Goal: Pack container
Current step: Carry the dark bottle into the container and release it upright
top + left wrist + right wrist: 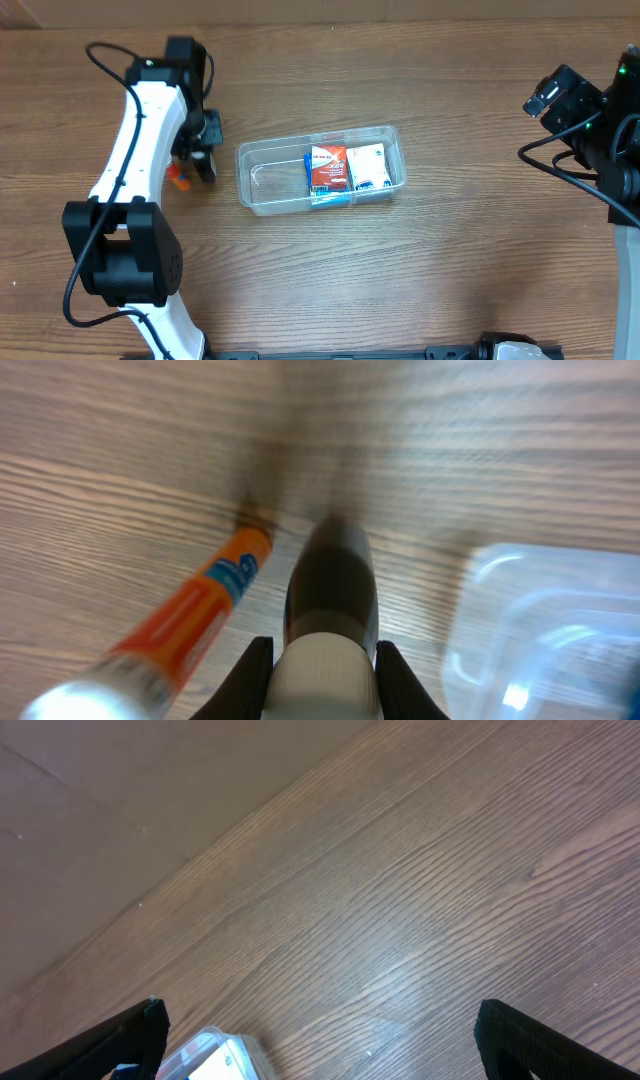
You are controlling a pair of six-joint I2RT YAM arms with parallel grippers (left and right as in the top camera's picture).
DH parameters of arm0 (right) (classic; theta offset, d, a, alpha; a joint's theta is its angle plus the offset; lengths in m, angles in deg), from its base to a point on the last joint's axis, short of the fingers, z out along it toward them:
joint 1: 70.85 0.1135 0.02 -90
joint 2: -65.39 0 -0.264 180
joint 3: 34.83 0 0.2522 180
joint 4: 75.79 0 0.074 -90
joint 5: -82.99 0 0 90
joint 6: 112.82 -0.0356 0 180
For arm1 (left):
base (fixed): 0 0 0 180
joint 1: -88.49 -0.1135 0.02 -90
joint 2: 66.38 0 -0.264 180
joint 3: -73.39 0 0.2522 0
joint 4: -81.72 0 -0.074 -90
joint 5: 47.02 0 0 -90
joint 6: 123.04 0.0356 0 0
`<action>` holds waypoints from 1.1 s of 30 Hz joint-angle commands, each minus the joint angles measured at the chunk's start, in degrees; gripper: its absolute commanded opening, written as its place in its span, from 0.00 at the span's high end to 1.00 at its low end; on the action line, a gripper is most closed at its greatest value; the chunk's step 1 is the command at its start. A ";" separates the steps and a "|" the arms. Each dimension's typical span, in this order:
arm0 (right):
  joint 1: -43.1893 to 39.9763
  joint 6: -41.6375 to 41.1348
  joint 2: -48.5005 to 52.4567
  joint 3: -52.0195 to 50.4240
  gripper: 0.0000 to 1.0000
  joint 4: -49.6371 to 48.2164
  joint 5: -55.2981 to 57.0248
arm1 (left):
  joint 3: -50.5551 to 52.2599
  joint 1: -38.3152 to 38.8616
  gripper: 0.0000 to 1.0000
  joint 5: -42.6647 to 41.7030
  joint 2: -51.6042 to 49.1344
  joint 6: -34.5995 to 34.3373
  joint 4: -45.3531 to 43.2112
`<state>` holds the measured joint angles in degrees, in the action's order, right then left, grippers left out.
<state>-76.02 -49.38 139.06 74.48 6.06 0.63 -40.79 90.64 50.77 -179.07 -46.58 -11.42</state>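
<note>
The clear plastic container (pixel 262 180) sits mid-table, holding a red-and-white box (pixel 327 170) and a white-and-blue box (pixel 368 167) in its right half. My left gripper (pixel 203 150) is just left of it, shut on a dark bottle with a white cap (pixel 330 610). An orange tube (pixel 200 610) stands on the table beside it, also showing in the overhead view (pixel 181 178). The container's corner (pixel 540 620) shows at the right of the left wrist view. My right gripper (pixel 320 1040) is open and empty, raised at the far right, with the container's corner (pixel 215 1055) at the bottom of its view.
The wooden table (pixel 450 270) spreads around the container. The left arm (pixel 130 170) reaches along the left side. The right arm (pixel 600 120) is at the right edge.
</note>
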 commanded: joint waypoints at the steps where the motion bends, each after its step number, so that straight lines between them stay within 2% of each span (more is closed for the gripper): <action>1: -0.17 -0.02 0.07 0.26 0.00 -0.44 -0.22 | -11.78 1.03 0.96 -2.03 0.63 2.67 4.74; 7: -0.17 -0.02 0.07 0.26 0.00 -0.44 -0.22 | -25.66 5.57 0.96 -8.74 1.11 3.30 12.87; 11: -0.17 -0.04 0.07 0.26 0.00 -0.44 -0.22 | -27.23 11.17 0.96 -10.40 1.09 2.16 14.12; 15: -0.17 -0.04 0.07 0.26 0.00 -0.44 -0.22 | -23.98 19.37 0.96 -8.04 0.92 -3.19 11.74; 18: -0.17 -0.02 0.07 0.26 0.00 -0.44 -0.22 | -20.04 21.90 0.96 -5.25 0.85 -4.94 10.67; 24: -0.17 -0.04 0.07 0.26 0.00 -0.44 -0.22 | -8.37 22.23 0.96 -4.50 0.81 -4.92 5.68; 29: -0.17 -0.02 0.07 0.26 0.00 -0.44 -0.22 | -3.34 22.21 0.96 1.05 0.81 -4.92 1.79; 33: -0.17 -0.02 0.07 0.26 0.00 -0.44 -0.22 | 0.28 22.18 0.96 1.62 0.81 -6.95 -1.29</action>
<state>-76.02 -49.38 139.09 74.48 6.04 0.68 -43.18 112.85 49.81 -179.02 -50.98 -11.29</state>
